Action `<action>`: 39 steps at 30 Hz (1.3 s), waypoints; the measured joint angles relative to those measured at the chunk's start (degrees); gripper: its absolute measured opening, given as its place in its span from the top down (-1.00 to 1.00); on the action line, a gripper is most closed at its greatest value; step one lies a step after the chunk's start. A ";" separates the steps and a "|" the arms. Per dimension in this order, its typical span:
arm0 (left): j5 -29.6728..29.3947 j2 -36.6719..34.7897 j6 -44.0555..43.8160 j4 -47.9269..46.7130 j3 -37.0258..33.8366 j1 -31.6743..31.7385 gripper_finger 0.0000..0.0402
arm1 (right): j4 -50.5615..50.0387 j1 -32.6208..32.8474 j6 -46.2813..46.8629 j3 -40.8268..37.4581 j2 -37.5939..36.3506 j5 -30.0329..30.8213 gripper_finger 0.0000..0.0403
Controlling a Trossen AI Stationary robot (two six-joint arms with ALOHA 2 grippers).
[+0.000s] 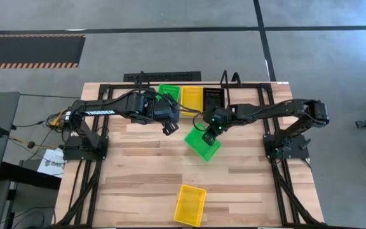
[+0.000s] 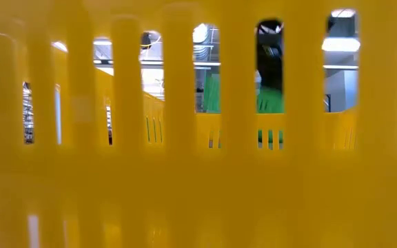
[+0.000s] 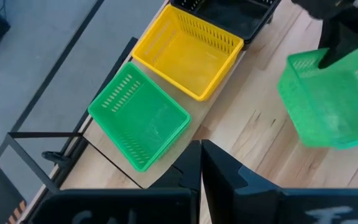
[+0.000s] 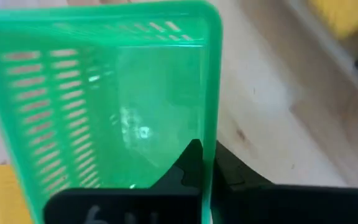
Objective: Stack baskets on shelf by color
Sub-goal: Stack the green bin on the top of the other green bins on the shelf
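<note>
From above, five baskets show: two green, two yellow, one black. A green basket, a yellow basket and a black basket sit side by side on the shelf at the far edge of the tabletop. The right gripper reaches in to the middle and holds a second green basket by its rim, tilted. The left gripper hangs just beside the shelf, closed and holding nothing. Another yellow basket lies alone near the front edge.

The low view is nearly all blocked by a yellow basket wall right up close. A bit of green shows through the slots.

The left wrist view shows the green, yellow and black baskets in a row, with the held green one off to the side.

The right wrist view shows the gripper's fingers pinching the green rim.
</note>
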 joint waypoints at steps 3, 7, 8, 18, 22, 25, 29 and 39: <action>-0.06 0.00 -0.04 0.00 0.00 0.00 1.00 | -4.39 0.80 -4.10 5.06 -0.47 4.29 0.94; -2.57 0.00 -3.28 0.68 0.00 0.00 1.00 | -14.34 2.09 -8.87 14.67 -0.47 14.05 0.96; -4.06 0.00 -5.25 1.51 0.00 0.05 1.00 | -16.75 2.49 -9.96 17.22 -0.47 16.98 0.97; -12.52 -0.04 -10.75 11.30 -0.01 0.42 1.00 | -41.68 5.06 -15.41 39.03 -0.54 50.32 0.98; -8.16 -0.04 -6.01 17.79 0.00 0.24 1.00 | -50.90 4.11 -14.07 44.45 -1.23 58.55 0.98; -4.88 -0.04 -1.19 23.16 0.00 -0.39 1.00 | -54.81 3.25 -12.91 45.82 -3.33 60.95 0.98; -5.89 -0.36 -0.23 21.14 -1.08 -1.17 1.00 | -59.62 2.31 -8.56 45.80 -7.48 61.95 0.98; -8.96 -13.11 -17.64 25.17 -24.94 -2.74 1.00 | -59.39 3.93 -4.18 45.08 -15.55 63.09 0.98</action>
